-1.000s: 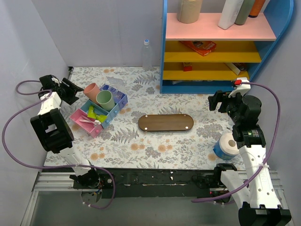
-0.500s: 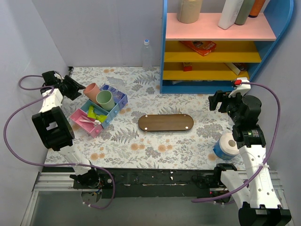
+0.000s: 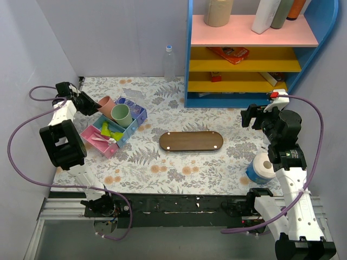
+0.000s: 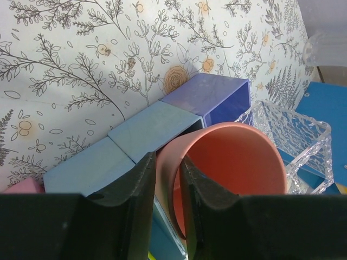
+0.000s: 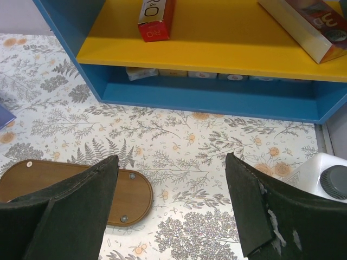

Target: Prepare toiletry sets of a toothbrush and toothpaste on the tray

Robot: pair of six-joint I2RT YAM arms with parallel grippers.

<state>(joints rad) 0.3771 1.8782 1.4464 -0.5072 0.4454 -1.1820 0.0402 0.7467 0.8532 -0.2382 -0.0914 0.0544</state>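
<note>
Floral-patterned desk (image 3: 162, 173), grey walls, blue shelf unit (image 3: 249, 59) at upper right of the top view.

Task items: the tray (image 3: 191, 141) lies at centre frame, nothing on it. The toiletry sets (image 3: 109, 130) sit in the compartment organiser (image 3: 128, 131) at left of frame, well apart from the tray: lime-green pieces in the blue section, a pale slim item in the pink section beside it.

Left gripper (image 4: 167, 162): nearly closed, with the wall of the pink cup (image 4: 233, 162) pinched between its fingers. The cup lies tilted against the organiser, beside the clear holder (image 4: 295, 138). The green cup (image 3: 121, 115) stands just beside it.

Right gripper (image 5: 171, 160): spread wide, holding nothing, poised above the desk near the tray's right end.

Assessment: the step in hand appears to be clearing the pink cup from the organiser so the sets can be reached. No set has been placed.

Recommendation: confirm a firm pinch on the cup wall before lifting. Raise it straight up and away from the organiser. A sideways drag risks shifting the organiser, tipping the green cup or knocking the clear holder. Set the cup down on bare desk well away from the tray.
</note>
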